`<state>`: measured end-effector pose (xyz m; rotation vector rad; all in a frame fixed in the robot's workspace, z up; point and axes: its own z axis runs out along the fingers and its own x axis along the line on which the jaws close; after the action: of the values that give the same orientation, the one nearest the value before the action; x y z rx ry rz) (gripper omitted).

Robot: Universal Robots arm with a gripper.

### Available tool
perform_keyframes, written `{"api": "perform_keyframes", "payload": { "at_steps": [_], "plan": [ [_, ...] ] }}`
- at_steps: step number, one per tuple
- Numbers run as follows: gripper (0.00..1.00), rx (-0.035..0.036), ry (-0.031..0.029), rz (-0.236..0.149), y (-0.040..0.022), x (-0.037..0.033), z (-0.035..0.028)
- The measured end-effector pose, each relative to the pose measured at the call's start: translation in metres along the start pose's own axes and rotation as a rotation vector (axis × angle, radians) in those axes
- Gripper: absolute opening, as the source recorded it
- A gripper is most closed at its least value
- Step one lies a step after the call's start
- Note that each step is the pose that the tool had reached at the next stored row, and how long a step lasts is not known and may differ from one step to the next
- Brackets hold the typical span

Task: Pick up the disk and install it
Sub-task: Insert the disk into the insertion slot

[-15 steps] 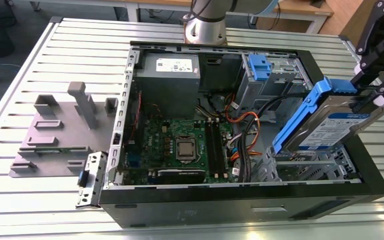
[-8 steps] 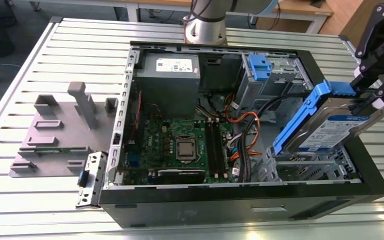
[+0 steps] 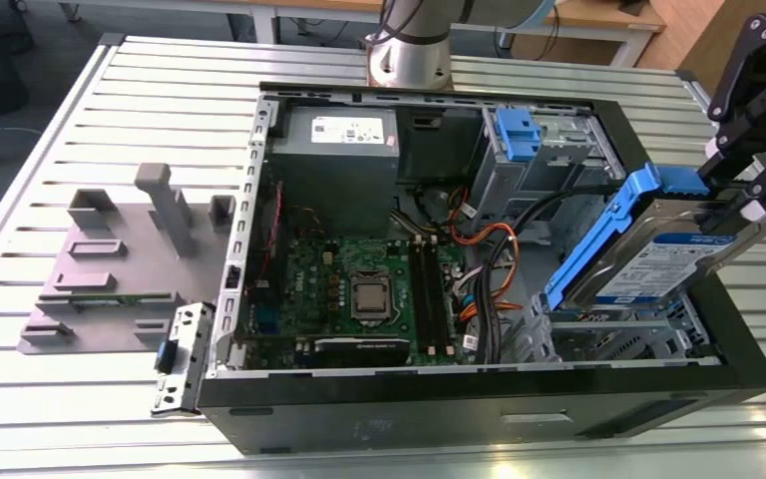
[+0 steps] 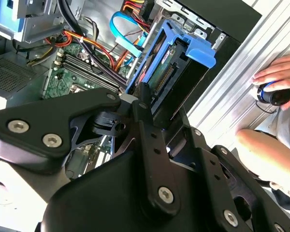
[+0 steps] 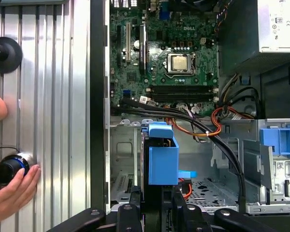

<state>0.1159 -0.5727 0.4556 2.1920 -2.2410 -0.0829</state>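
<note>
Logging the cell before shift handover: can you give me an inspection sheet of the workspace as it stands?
Surface: slatted metal table carrying an open computer case.
Job's things: disk held tilted over the case's end at the exterior view's right, not seated.
Clutter: grey fixture and a metal bracket beside the case.
Gripper: gripper shut on the disk.
Cables: orange and black cables loose inside the case.
Surroundings: a person's hand on a round knob on the table.
</note>
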Motion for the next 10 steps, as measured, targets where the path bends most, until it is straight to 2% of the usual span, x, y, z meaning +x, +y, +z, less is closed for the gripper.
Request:
{"api": "perform_keyframes", "payload": {
  "at_steps": [3,10],
  "plan": [
    [0.35,0.0000,-0.0003,0.000,-0.0001,0.0001,0.0023],
    [0.35,0.0001,0.0000,0.000,-0.0006,0.0006,0.0150]
  ]
}}
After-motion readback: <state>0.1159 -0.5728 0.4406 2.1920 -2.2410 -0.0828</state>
